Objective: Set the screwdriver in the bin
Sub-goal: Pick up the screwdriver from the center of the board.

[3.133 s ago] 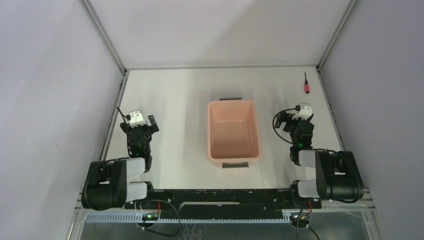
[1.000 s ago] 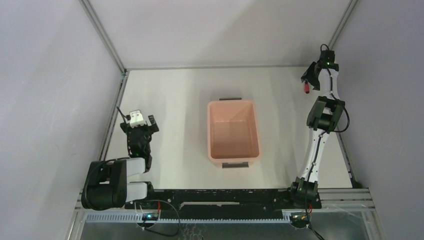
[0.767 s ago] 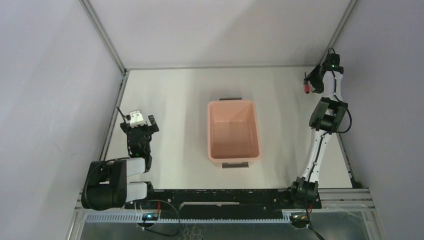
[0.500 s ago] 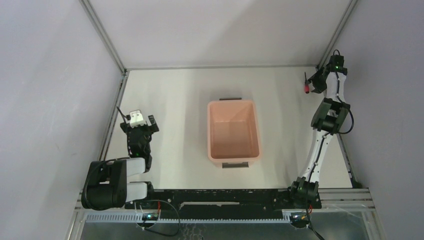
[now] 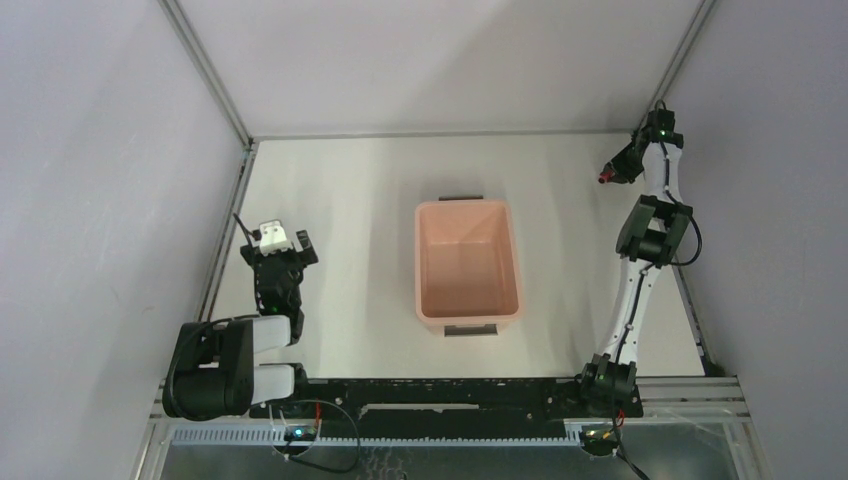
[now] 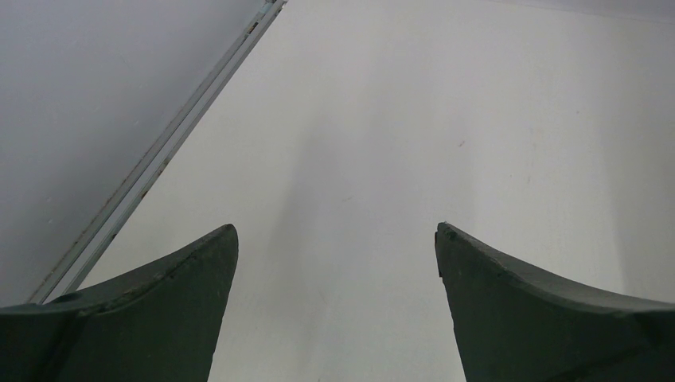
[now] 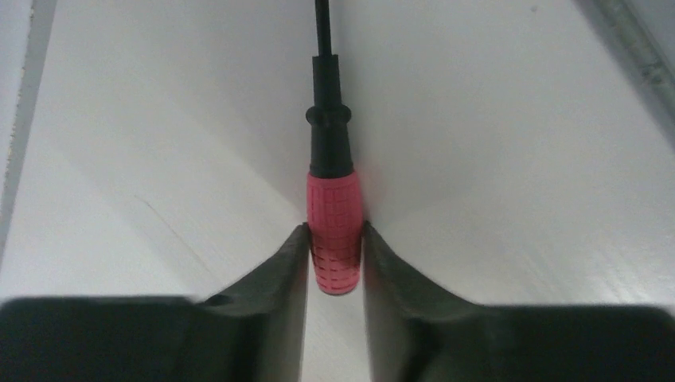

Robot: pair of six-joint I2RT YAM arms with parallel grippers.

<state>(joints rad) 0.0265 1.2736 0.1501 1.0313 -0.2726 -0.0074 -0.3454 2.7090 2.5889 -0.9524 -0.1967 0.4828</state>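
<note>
The screwdriver (image 7: 334, 227) has a red handle and a black shaft. In the right wrist view my right gripper (image 7: 335, 239) is shut on the rear end of the handle, with the shaft pointing away from me over the white table. In the top view the right gripper (image 5: 612, 174) is at the far right corner and the red handle (image 5: 603, 179) shows at its tip. The salmon-pink bin (image 5: 420, 262) stands in the middle of the table with nothing in it. My left gripper (image 6: 334, 239) is open over bare table and holds nothing.
The right side wall and its metal rail (image 5: 650, 190) run close beside the extended right arm. The left arm (image 5: 275, 270) rests folded near the table's left rail (image 6: 159, 159). The bin has a dark grey handle (image 5: 462, 199) at each short end.
The right gripper's jaws have closed onto the screwdriver's red handle. The handle has shifted slightly left. The left arm and the bin have not moved.
</note>
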